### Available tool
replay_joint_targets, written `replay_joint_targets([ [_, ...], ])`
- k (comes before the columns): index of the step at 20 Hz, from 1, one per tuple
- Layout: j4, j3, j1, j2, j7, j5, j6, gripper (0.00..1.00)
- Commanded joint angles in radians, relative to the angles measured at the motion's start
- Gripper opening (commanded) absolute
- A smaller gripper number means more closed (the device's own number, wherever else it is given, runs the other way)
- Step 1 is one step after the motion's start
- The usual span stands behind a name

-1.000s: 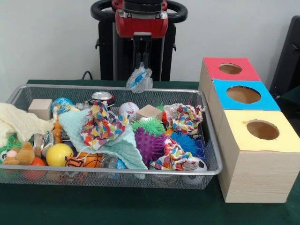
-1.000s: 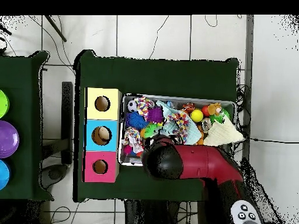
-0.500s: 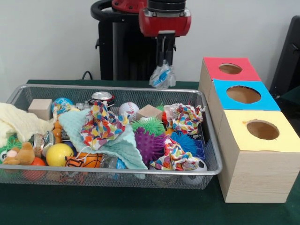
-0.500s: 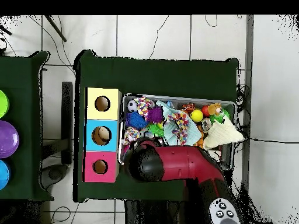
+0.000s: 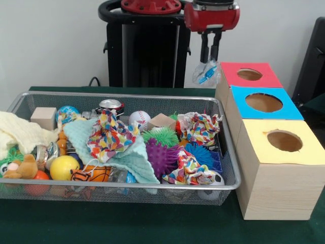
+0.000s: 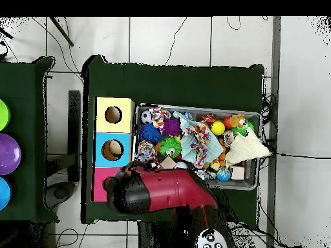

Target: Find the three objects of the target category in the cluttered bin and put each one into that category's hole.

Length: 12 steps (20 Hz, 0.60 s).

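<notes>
My gripper (image 5: 209, 60) hangs above the table just left of the red-topped box (image 5: 249, 74) and is shut on a crumpled clear plastic wrapper with blue print (image 5: 205, 72). The wrapper dangles beside the box's left edge, short of its round hole (image 5: 249, 74). In the overhead view the arm's head (image 6: 132, 192) covers the gripper, the wrapper and most of the red box (image 6: 98, 192). The wire mesh bin (image 5: 224, 185) holds colourful cloths (image 5: 108, 134), spiky balls (image 5: 161, 156), a yellow ball (image 5: 64, 167), a baseball (image 5: 139, 119), wooden blocks (image 5: 43, 117) and a can (image 5: 110, 104).
Three wooden boxes stand in a row right of the bin: red at the back, blue (image 5: 264, 103) in the middle, yellow (image 5: 283, 141) nearest the camera, each with a round hole. Coloured bowls (image 6: 8, 154) sit on a separate table at the overhead view's left.
The gripper has carried the plastic wrapper from over the bin's back edge sideways to the right, up to the red box's left side. The bin's contents have not moved.
</notes>
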State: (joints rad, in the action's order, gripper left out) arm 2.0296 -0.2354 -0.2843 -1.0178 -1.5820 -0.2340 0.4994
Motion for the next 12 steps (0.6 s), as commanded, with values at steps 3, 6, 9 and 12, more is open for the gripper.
replay_joint_targets([
  [3,0.085,0.08,0.087,-0.049,-0.291,0.083,0.0,0.0],
  [6,0.097,0.113,0.13,-0.033,-0.32,0.099,-0.036,0.0],
  [9,0.117,0.135,0.16,-0.01,-0.333,0.115,-0.087,0.0],
  [12,0.11,0.151,0.18,0.021,-0.339,0.121,-0.121,0.0],
])
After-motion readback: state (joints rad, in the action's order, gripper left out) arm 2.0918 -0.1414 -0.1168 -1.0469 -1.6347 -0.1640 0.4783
